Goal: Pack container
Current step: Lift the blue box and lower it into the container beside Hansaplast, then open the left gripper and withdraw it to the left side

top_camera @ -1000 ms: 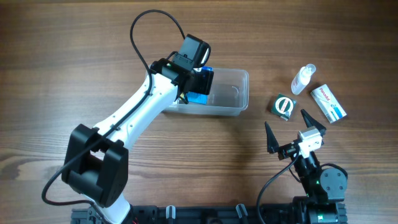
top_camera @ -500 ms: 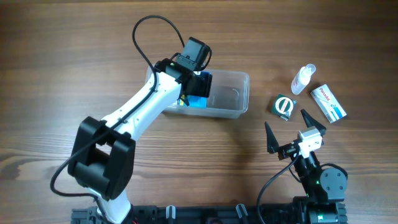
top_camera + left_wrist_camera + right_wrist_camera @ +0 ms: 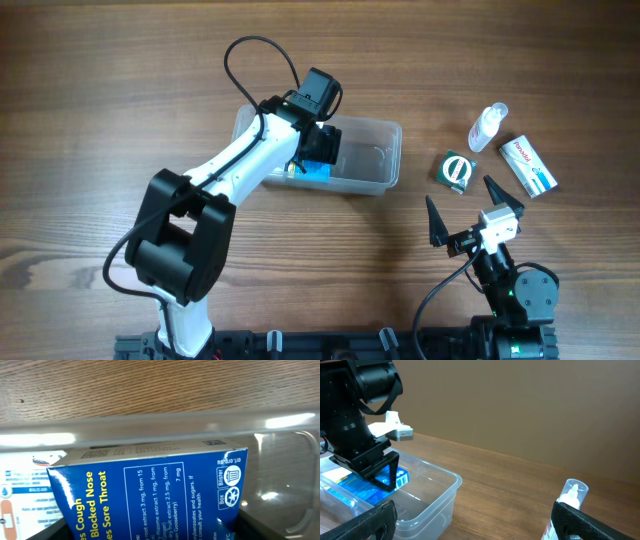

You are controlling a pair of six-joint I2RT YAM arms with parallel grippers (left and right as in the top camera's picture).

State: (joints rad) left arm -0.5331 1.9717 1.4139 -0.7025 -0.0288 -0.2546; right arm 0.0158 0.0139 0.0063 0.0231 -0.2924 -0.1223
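**Left gripper opening around a blue box inside the container; right gripper idle and wide**

The left gripper reaches down into the container, a clear, shallow tub that stands on the desk. Its jaws are opening around a blue box, which sits between them at the end of the tub nearer that arm's base. The rest of the tub stretches away beyond the gripper on the far side and shows only bare clear floor.

In the left wrist view the blue box fills the lower frame. It is tilted, with its printed face toward the camera. Just past it runs the container's wall, and beyond that the wood of the desk. Beside the box, on the camera's left, a white pack with blue print lies in the tub. Whether the box touches the floor cannot be told.

The right gripper is held well above the desk, well apart from the container, with its jaws spread wide and nothing between them. Ahead of its fingers lie a green box, a white box and a small clear bottle, all apart from it.

The right wrist view looks out between the spread fingers. The container stands ahead toward one side with the left gripper in it. The bottle stands near the other finger.
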